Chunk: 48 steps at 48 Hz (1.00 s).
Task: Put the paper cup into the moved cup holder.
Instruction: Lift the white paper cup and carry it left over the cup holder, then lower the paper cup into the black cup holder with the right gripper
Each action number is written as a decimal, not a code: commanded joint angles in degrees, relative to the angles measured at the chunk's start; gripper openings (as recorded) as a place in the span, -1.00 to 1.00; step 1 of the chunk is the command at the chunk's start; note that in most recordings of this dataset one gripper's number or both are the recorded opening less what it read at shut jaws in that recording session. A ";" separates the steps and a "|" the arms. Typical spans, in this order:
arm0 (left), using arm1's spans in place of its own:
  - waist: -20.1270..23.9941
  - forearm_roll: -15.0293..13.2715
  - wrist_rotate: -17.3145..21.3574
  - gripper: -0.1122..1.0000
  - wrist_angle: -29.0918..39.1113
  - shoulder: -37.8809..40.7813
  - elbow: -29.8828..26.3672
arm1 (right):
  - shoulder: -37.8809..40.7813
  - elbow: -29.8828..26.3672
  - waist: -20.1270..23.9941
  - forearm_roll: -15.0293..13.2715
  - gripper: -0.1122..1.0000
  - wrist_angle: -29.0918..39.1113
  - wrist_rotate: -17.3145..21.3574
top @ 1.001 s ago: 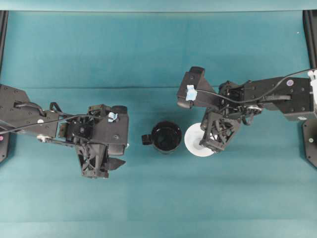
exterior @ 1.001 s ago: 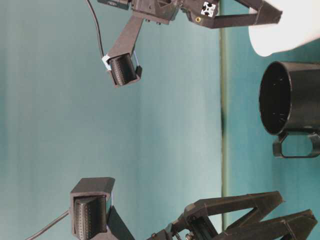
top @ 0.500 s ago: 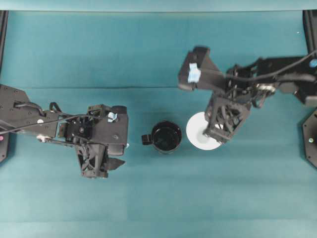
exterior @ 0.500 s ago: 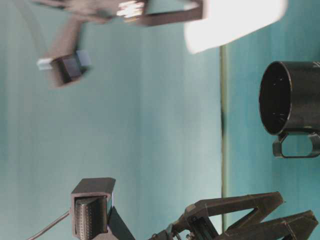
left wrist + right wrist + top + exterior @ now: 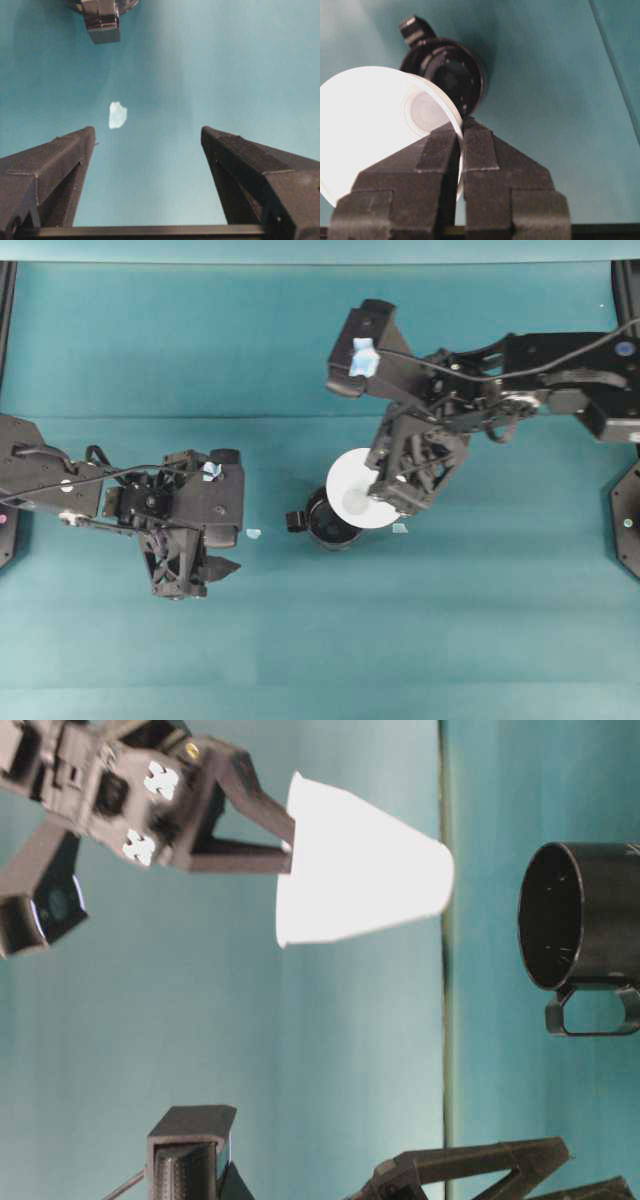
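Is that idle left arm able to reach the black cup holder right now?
Probably yes: the left gripper stands open, with bare cloth between it and the cup holder, but the paper cup hangs just above.

overhead, sideways table-level, two wrist close-ups

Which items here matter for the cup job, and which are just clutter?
Job:
- paper cup, pinched at its rim by the right gripper
- cup holder, black, empty

Lying about:
- pale scrap beside the open left gripper
- second pale scrap
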 commanded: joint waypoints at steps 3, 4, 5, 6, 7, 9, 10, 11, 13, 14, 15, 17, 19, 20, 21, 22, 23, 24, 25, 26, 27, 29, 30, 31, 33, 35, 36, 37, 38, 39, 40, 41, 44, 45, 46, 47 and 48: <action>-0.09 0.18 0.09 0.79 -0.26 -0.88 -0.35 | 2.46 -1.93 0.26 0.09 -0.87 -0.62 0.44; -0.09 0.18 0.09 0.79 -0.26 -0.88 -0.35 | 2.90 -2.11 0.35 0.09 -0.87 -0.62 0.44; -0.09 0.09 0.09 0.79 -0.26 -0.88 -0.35 | 3.43 -2.20 0.44 0.09 -0.87 -0.70 0.44; -0.09 0.18 0.09 0.79 -0.26 -0.88 -0.35 | 4.22 -2.37 0.44 0.09 -0.87 -0.97 0.44; -0.09 0.18 0.09 0.79 -0.26 -0.97 -0.35 | 4.57 -2.46 0.53 0.09 -0.87 -1.14 0.44; -0.09 0.09 0.09 0.79 -0.26 -0.88 -0.35 | 5.27 -2.72 0.70 0.09 -0.87 -1.85 0.44; -0.09 0.09 0.09 0.79 -0.26 -0.97 -0.35 | 5.63 -2.81 0.70 0.09 -0.87 -2.20 0.44; -0.09 0.09 0.09 0.79 -0.26 -0.88 -0.26 | 5.98 -2.81 0.79 0.09 -0.87 -2.55 0.44; -0.09 0.09 0.09 0.79 -0.26 -0.97 -0.35 | 6.59 -2.90 0.88 0.09 -0.87 -3.34 0.44; -0.09 0.18 0.09 0.79 -0.26 -0.97 -0.35 | 6.86 -2.90 0.88 0.09 -0.87 -3.78 0.44; -0.09 0.09 0.09 0.79 -0.26 -0.97 -0.35 | 7.12 -2.90 1.05 0.09 -0.87 -4.04 0.44; -0.09 0.09 0.09 0.79 -0.26 -0.97 -0.35 | 7.65 -2.90 1.14 0.09 -0.87 -4.57 0.44; -0.09 0.09 0.09 0.79 -0.26 -0.97 -0.35 | 8.09 -2.90 1.32 0.09 -0.87 -4.92 0.44; -0.09 0.18 0.09 0.79 -0.26 -0.97 -0.35 | 8.35 -2.90 1.41 0.09 -0.87 -5.01 0.44; -0.09 0.09 0.09 0.79 -0.26 -0.97 -0.35 | 8.61 -2.81 1.49 0.09 -0.87 -5.01 0.44; -0.09 0.09 0.09 0.79 -0.26 -0.97 -0.35 | 8.79 -2.81 1.58 0.09 -0.87 -5.10 0.44; -0.09 0.09 0.09 0.79 -0.26 -0.97 -0.26 | 9.05 -2.81 1.58 0.00 -0.87 -5.10 0.44; -0.09 0.09 0.09 0.79 -0.26 -0.97 -0.26 | 9.23 -2.72 1.67 -0.09 -0.87 -5.10 0.44; -0.09 0.18 0.09 0.79 -0.26 -0.97 -0.35 | 9.32 -2.72 1.76 -0.09 -0.87 -5.10 0.44; -0.09 0.18 0.09 0.79 -0.26 -0.97 -0.26 | 9.40 -2.72 1.76 -0.18 -0.87 -5.10 0.44; -0.09 0.09 0.09 0.79 -0.26 -0.97 -0.26 | 9.49 -2.72 1.76 -0.26 -0.87 -5.10 0.44; -0.09 0.09 0.09 0.79 -0.26 -0.97 -0.26 | 9.58 -2.64 1.76 -0.44 -0.87 -5.19 0.44; -0.18 0.09 0.09 0.79 -0.26 -0.97 -0.18 | 9.67 -2.64 1.76 -0.62 -0.87 -5.19 0.44; -0.09 0.09 0.09 0.79 -0.26 -0.97 -0.26 | 9.76 -2.55 1.67 -0.70 -0.87 -5.27 0.44; -0.09 0.09 0.09 0.79 -0.26 -0.97 -0.18 | 9.76 -2.55 1.58 -0.88 -0.87 -5.27 0.44; -0.09 0.18 0.09 0.79 -0.26 -0.97 -0.18 | 9.93 -2.37 1.41 -0.88 -0.87 -5.19 0.44; -0.09 0.09 0.09 0.79 -0.26 -0.88 -0.26 | 10.11 -2.20 1.32 -0.97 -0.87 -5.27 0.44; -0.09 0.09 0.09 0.79 -0.26 -0.97 -0.18 | 10.11 -2.02 1.14 -0.88 -0.87 -5.27 0.44; -0.09 0.09 0.09 0.79 -0.26 -0.88 -0.18 | 10.20 -1.85 1.14 -0.97 -0.87 -5.36 0.35; -0.09 0.18 0.09 0.79 -0.26 -0.97 -0.18 | 10.28 -1.76 1.14 -0.97 -0.87 -5.45 0.35; -0.09 0.09 0.09 0.79 -0.26 -0.97 -0.18 | 10.28 -1.58 1.05 -0.88 -0.87 -5.54 0.35; -0.09 0.09 0.09 0.79 -0.26 -0.97 -0.18 | 10.37 -1.49 0.97 -0.97 -0.87 -5.62 0.35; -0.09 0.18 0.09 0.79 -0.26 -0.88 -0.26 | 10.55 -0.88 0.88 -0.97 -0.87 -6.24 0.35; -0.09 0.09 0.09 0.79 -0.26 -0.88 -0.26 | 10.55 -0.70 0.79 -0.97 -0.87 -6.42 0.35; -0.09 0.09 0.09 0.79 -0.26 -0.97 -0.26 | 10.63 -0.44 0.79 -0.97 -0.87 -6.68 0.35; -0.09 0.09 0.09 0.79 -0.26 -0.88 -0.18 | 10.63 -0.26 0.79 -0.97 -0.87 -6.86 0.44; -0.09 0.18 0.09 0.79 -0.26 -0.97 -0.26 | 10.63 -0.09 0.79 -0.97 -0.87 -7.12 0.44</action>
